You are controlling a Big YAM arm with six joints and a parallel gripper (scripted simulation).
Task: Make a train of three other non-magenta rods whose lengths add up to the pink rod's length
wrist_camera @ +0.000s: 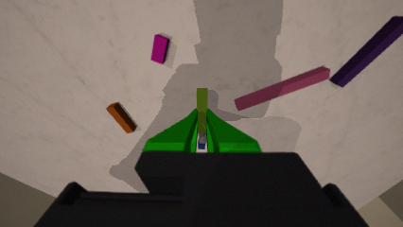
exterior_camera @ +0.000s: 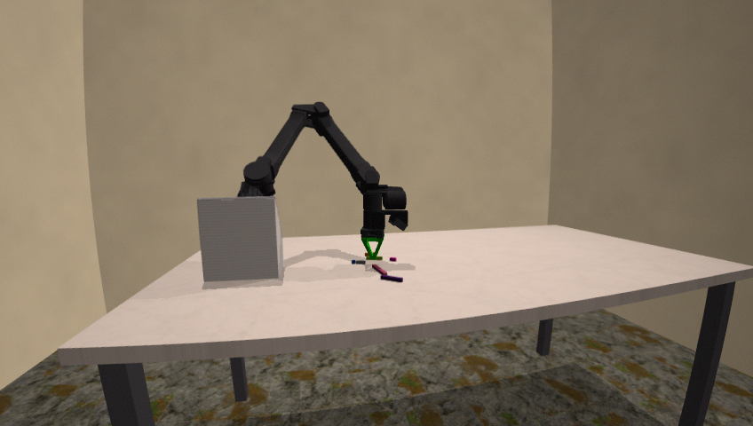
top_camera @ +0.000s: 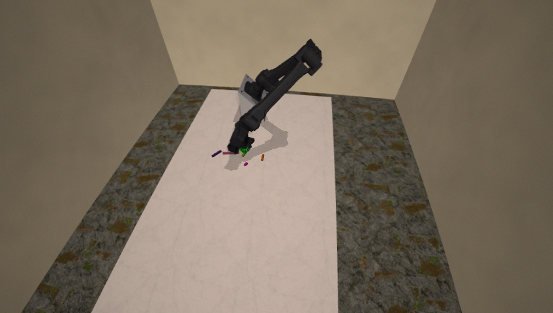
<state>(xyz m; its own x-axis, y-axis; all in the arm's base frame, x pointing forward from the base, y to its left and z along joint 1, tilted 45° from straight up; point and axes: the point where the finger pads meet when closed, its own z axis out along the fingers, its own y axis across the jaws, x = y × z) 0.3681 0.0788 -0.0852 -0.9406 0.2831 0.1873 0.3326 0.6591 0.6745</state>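
Desk (top_camera: 248, 232) (exterior_camera: 423, 295), pale: one pincer (top_camera: 243, 150) (exterior_camera: 373, 256) (wrist_camera: 201, 113), clasping lime rod (top_camera: 244, 154) (exterior_camera: 376, 258) (wrist_camera: 201, 101); pink rod (top_camera: 227, 152) (exterior_camera: 379, 269) (wrist_camera: 284, 88), purple rod (top_camera: 216, 153) (exterior_camera: 391, 279) (wrist_camera: 368, 52) near its end; orange rod (top_camera: 262, 157) (wrist_camera: 121, 117), apart.

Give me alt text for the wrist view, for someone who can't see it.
A green-fingered end effector grips a lime rod over a pale table. Orange and magenta rods lie left, pink and purple right.
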